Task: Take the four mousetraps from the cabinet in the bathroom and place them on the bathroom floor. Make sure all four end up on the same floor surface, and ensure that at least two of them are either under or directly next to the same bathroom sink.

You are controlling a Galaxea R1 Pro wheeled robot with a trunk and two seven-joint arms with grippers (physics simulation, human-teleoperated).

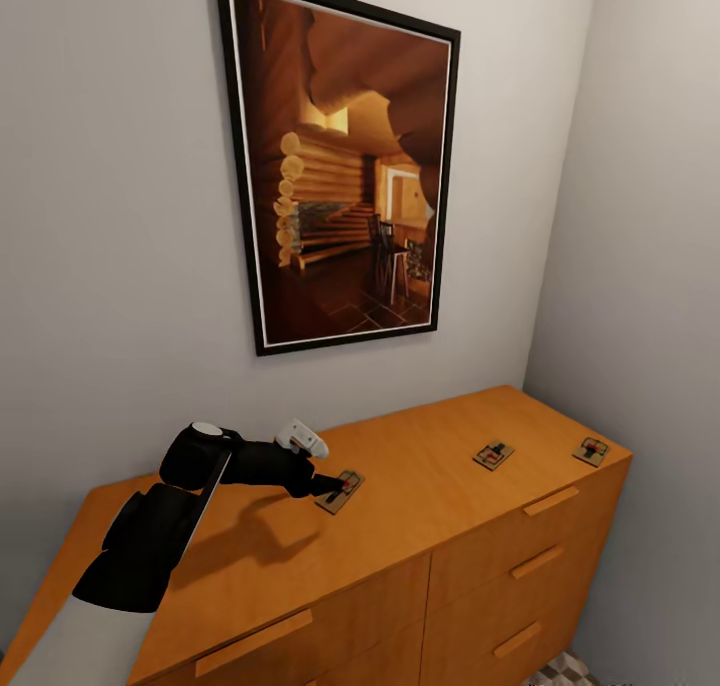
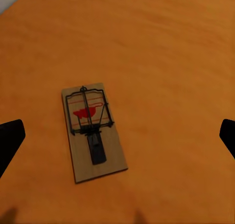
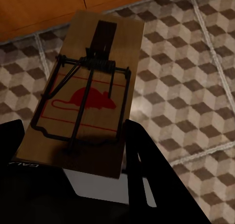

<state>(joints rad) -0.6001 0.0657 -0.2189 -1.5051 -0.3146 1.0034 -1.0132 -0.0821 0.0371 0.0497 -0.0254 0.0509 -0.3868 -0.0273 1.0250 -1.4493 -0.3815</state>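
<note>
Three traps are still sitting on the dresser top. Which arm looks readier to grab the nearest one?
The left. Its claw hangs open over the nearest mousetrap, fingers on either side in the left wrist view. The right claw is already shut on another mousetrap above the tiled floor.

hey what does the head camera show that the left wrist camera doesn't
Head view alone: the framed picture on the wall, the cabinet's drawer handles, the left arm, and a third mousetrap near the far right corner. Left wrist view alone: the nearest trap's wire parts and red mouse print up close, between open jaws. Both share: that nearest mousetrap lying flat on the cabinet top.
</note>
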